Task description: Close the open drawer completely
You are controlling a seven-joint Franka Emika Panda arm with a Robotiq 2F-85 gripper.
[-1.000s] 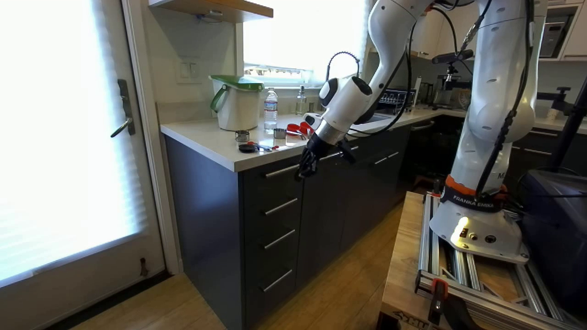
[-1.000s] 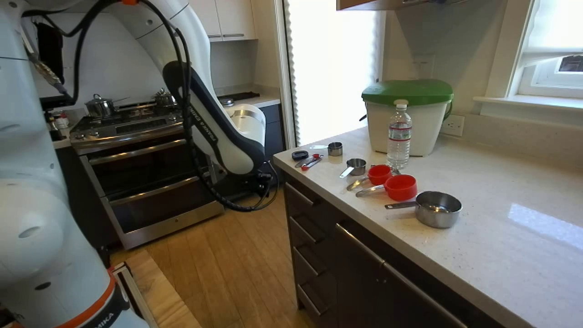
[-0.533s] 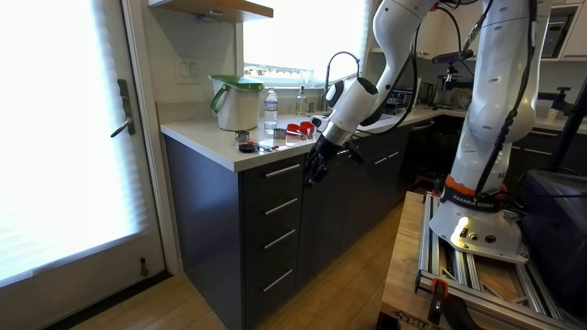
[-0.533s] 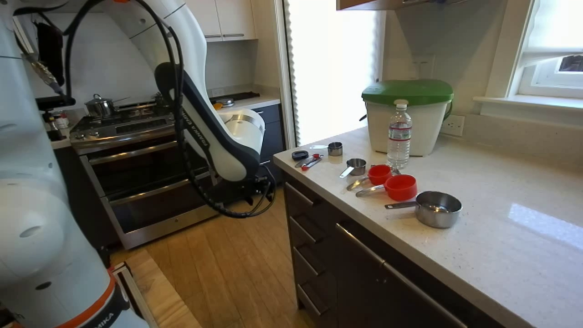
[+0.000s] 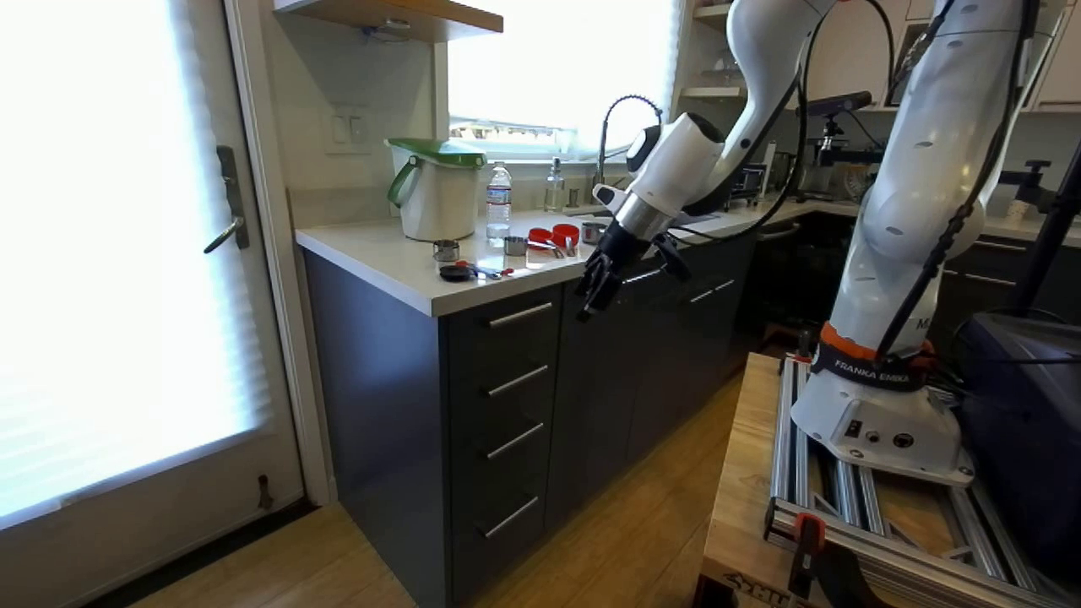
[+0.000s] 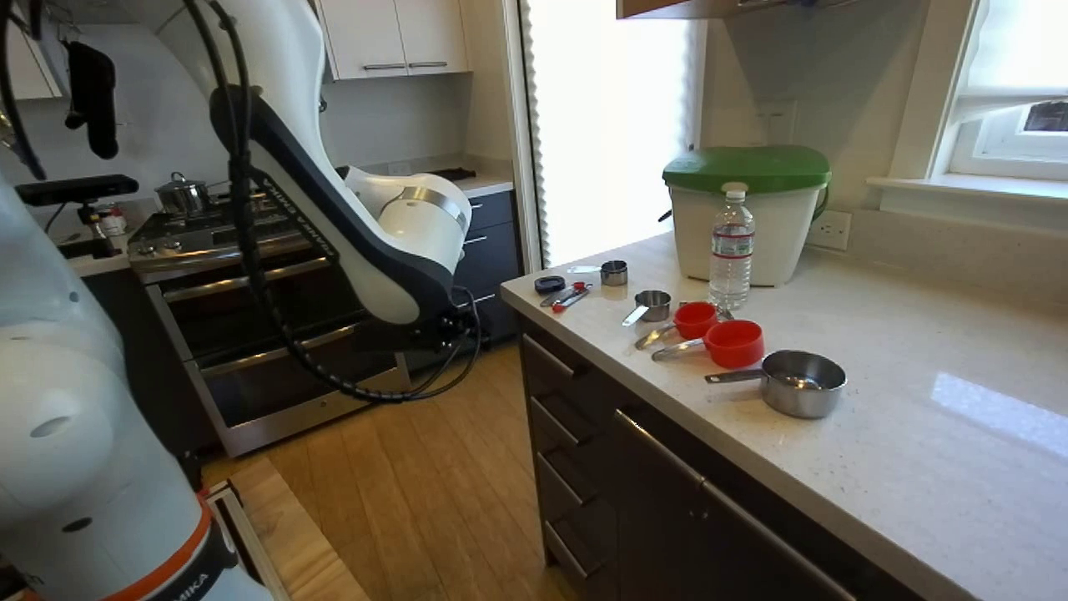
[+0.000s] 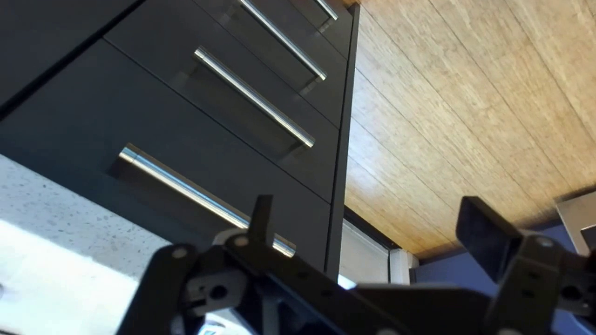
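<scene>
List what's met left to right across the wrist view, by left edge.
White speckled flat countertop, top drawer's silver metal bar handle, second drawer's matching bar handle, third drawer's matching bar handle, bottom drawer's matching bar handle, light tan wood-plank floor.

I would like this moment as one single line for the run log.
top drawer: looks fully shut | gripper: open, holding nothing, clear of top drawer | lower three drawers: look shut | closing: appears complete
</scene>
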